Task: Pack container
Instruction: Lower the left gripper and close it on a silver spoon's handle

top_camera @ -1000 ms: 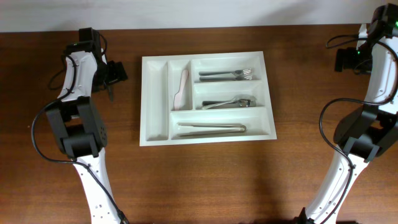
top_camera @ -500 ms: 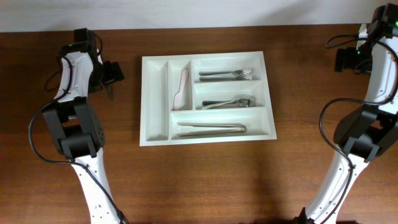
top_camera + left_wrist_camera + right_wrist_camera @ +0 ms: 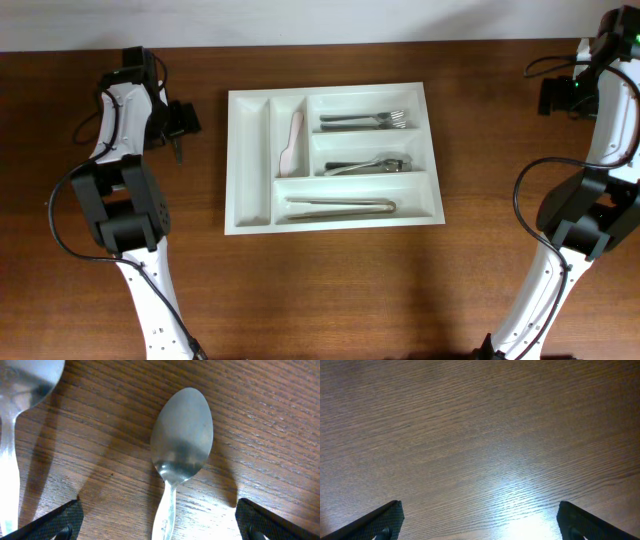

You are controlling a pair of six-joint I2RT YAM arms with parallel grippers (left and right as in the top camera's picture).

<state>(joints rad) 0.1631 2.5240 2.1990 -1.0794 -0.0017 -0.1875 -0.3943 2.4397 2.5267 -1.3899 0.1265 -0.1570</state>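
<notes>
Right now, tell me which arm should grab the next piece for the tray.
Left. The left hand, open, hangs over a spoon lying on the table, with a second spoon beside it. The right hand, also open, faces only bare wood.

The container (image 3: 251, 160) sits on the table (image 3: 330, 290) at upper centre of the overhead frame. A flat utensil (image 3: 293, 143) lies in its second narrow compartment from the left. To the right, forks (image 3: 362, 120) lie in the top long compartment, more cutlery (image 3: 368, 165) in the middle one and tongs (image 3: 340, 207) in the bottom one. In the left wrist frame, a loose spoon (image 3: 181, 445) lies on the table at centre, with a second spoon (image 3: 15, 390) at the left edge.
</notes>
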